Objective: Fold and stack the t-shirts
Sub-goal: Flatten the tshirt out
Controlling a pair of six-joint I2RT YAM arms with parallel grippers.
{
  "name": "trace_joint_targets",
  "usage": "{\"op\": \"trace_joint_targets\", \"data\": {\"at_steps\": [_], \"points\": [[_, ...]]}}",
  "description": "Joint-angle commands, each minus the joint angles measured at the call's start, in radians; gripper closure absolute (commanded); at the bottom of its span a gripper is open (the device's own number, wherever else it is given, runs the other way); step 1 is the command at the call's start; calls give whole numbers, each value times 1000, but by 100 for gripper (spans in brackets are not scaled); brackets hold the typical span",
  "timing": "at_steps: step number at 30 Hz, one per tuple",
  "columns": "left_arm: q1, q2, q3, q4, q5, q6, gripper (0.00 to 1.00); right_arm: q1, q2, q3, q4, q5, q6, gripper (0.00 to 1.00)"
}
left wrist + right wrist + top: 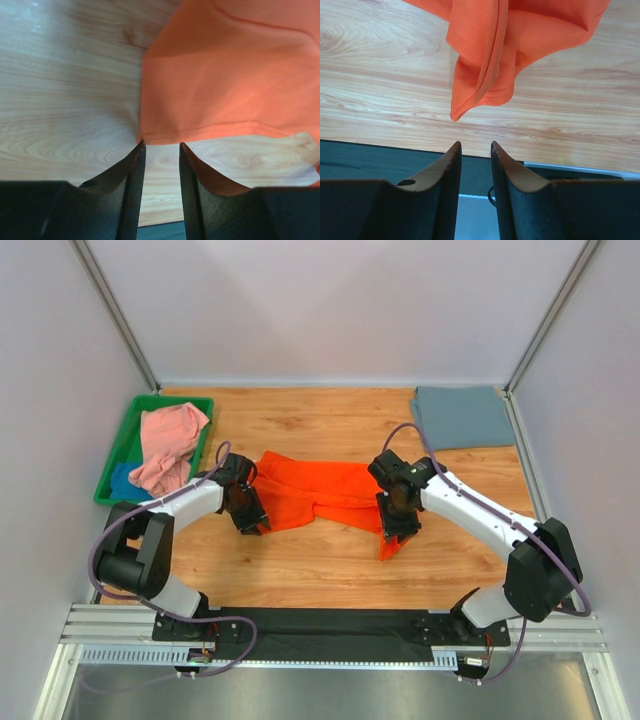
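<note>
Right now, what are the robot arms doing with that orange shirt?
Folding shirts. The orange t-shirt lies rumpled on the table. The left fingers are open at its hem and the right fingers open by a bunched end; neither holds it. A grey-blue shirt lies folded far right. A pink shirt and a blue shirt fill the green tray.

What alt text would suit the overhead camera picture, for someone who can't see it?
A crumpled orange t-shirt lies in the middle of a wooden table, with the left gripper and right gripper at its two ends. A green tray at far left holds a pink shirt; a folded grey-blue shirt lies far right.
</note>
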Motion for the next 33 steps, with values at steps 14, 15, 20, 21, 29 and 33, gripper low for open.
{"op": "trace_joint_targets", "data": {"at_steps": [14,15,20,21,29,33], "points": [[-7,-119,-63,44,-97,-123,59,3,-65,-23,-2,8,23,68],[-7,-116,-54,38,-102,-119,59,5,-63,-25,-4,8,26,68],[-6,-58,-35,22,-112,-106,59,5,-68,-48,7,3,30,68],[-6,-47,-35,19,-114,-108,60,5,-73,-52,8,-2,34,69],[-6,23,-57,53,-125,-120,64,8,-88,-71,5,3,44,68],[-6,39,-17,10,-131,-108,87,25,-114,-101,21,21,72,67]]}}
